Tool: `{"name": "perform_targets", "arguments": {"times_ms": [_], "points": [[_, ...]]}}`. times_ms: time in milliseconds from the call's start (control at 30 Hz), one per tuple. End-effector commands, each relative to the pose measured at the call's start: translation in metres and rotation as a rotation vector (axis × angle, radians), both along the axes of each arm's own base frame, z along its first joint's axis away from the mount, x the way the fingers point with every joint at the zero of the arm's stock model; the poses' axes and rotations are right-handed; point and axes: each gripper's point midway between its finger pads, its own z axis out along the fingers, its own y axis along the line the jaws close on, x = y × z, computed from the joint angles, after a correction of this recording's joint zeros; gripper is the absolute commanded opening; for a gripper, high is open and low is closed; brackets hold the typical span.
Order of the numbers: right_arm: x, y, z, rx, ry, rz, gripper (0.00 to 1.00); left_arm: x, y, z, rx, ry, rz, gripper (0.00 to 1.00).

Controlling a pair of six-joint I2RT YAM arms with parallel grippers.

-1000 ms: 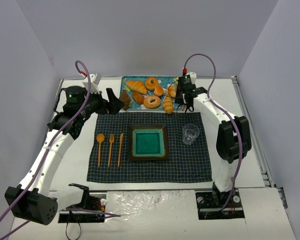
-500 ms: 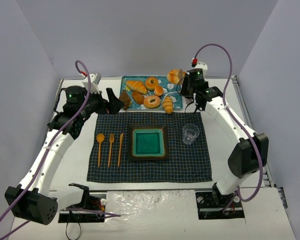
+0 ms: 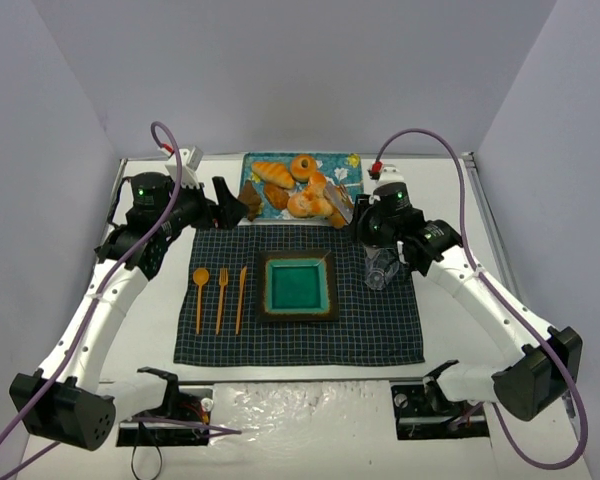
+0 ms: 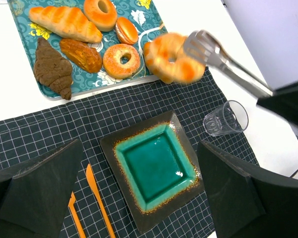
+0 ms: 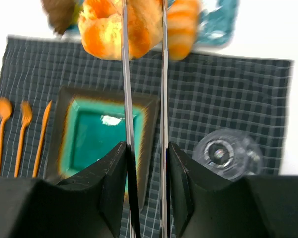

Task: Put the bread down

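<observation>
you had one tray (image 4: 148, 24) and seven baked pieces in all: two ring pastries (image 4: 120, 60) (image 4: 102, 10), one long golden roll (image 4: 64, 22), one darker ridged roll (image 4: 80, 54), one chocolate croissant (image 4: 52, 72), one small filled bun (image 4: 125, 30) and one bread (image 4: 171, 57). you had one pair of tongs (image 4: 223, 64). there was one checked cloth (image 3: 380, 320), one teal plate (image 4: 156, 166), one glass (image 4: 226, 118) and three orange utensils: one spoon (image 3: 200, 297), one fork (image 3: 221, 297), one knife (image 3: 241, 297). two arms showed from above: one left arm (image 3: 90, 320), one right arm (image 3: 480, 295).
</observation>
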Motion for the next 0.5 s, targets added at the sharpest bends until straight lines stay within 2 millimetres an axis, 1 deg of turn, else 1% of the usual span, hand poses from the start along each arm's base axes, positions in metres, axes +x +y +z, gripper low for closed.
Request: {"name": "perform_targets", "arguments": {"times_ms": [0, 67, 167, 467], "points": [[-0.027, 0.025, 0.015, 0.062, -0.057, 0.093, 0.05, 0.005, -0.002, 0.025, -0.005, -0.093, -0.008, 0.97], [-0.038, 0.032, 0.012, 0.069, -0.05, 0.124, 0.05, 0.005, -0.002, 0.025, -0.007, -0.093, -0.008, 0.97], [-0.054, 0.046, 0.002, 0.062, -0.03, 0.166, 0.05, 0.006, -0.002, 0.024, -0.008, -0.089, -0.01, 0.97], [-0.083, 0.071, -0.028, 0.028, 0.01, 0.215, 0.05, 0.005, -0.002, 0.025, -0.007, -0.094, -0.009, 0.97]]}}
